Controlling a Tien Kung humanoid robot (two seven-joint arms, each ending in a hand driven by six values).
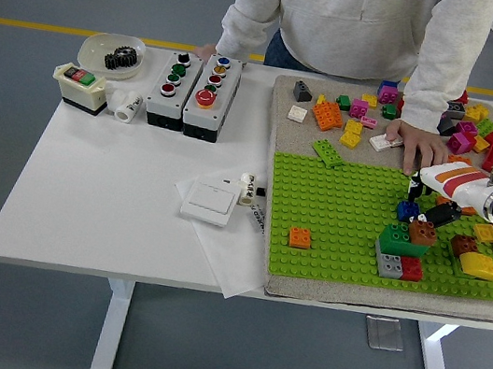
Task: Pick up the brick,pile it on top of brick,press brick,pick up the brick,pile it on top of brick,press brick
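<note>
One blue brick [407, 210] under robot hand [427, 207]

One robot hand [433, 199] is in view. Just beside its fingertips sits one blue brick [407, 210]. Below the hand stands one cluster of four bricks: green [396, 239], brown [422, 233], grey [389, 264] and red [412, 268]. Far to the hand's left lie one orange brick [299, 238], two button boxes [191, 90] and one white switch [208, 203].
</note>
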